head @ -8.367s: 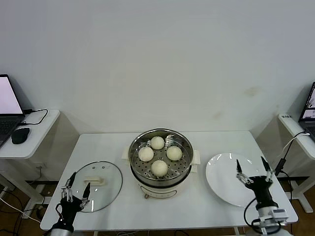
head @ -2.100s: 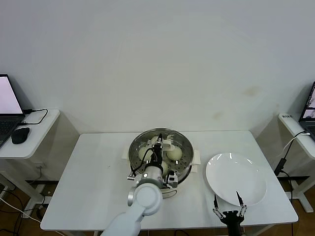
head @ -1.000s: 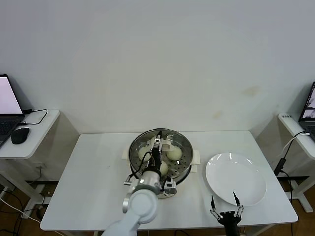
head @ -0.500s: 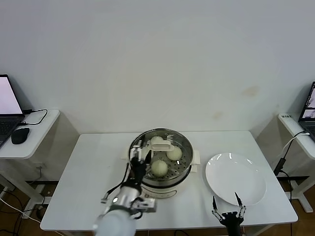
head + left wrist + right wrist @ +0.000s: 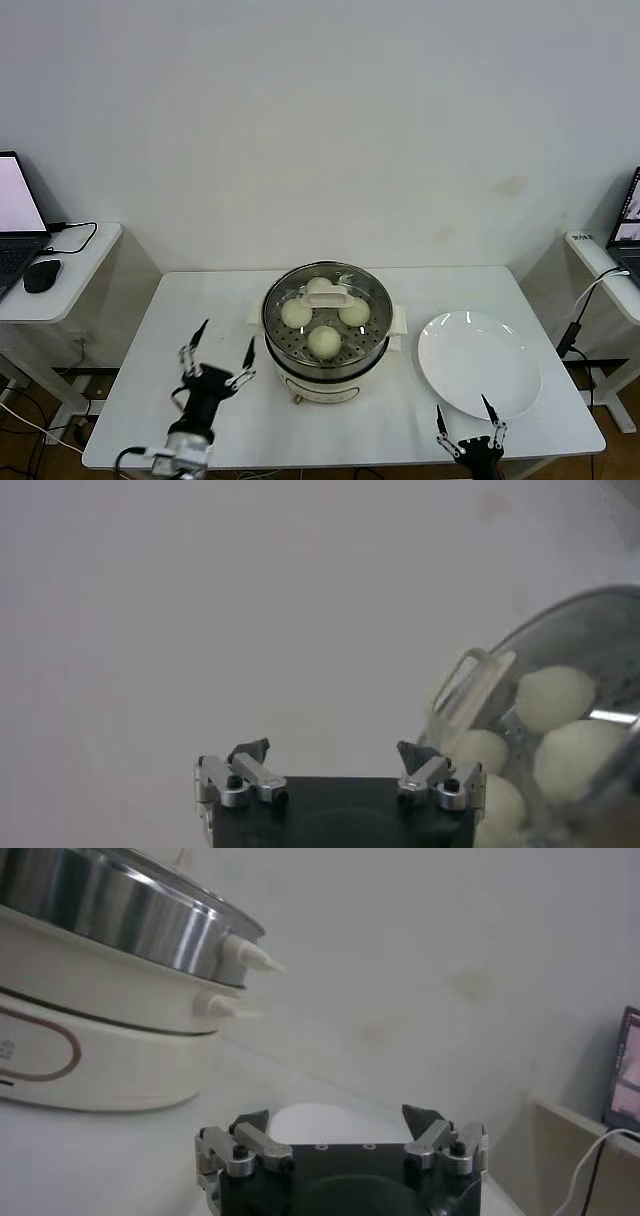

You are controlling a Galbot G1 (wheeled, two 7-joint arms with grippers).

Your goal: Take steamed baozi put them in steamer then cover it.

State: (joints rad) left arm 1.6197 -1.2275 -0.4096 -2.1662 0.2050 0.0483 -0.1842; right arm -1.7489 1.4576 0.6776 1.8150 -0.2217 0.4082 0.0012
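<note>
You see creamy-white steamed baozi [image 5: 323,340] in the shiny silver steamer [image 5: 327,352] with its cream base, mid-frame; lower right, a white plate [image 5: 480,362].

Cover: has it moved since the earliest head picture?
Yes. The cover lay on the table to the left of the steamer; now it sits on top of the steamer, over the steamed baozi.

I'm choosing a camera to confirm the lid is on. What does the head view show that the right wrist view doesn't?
Only the head view shows the four baozi under the cover, the left gripper open beside the steamer, and the whole plate. Both views show the steamer's side knobs. Both show the steamer, the table and the open right gripper.
</note>
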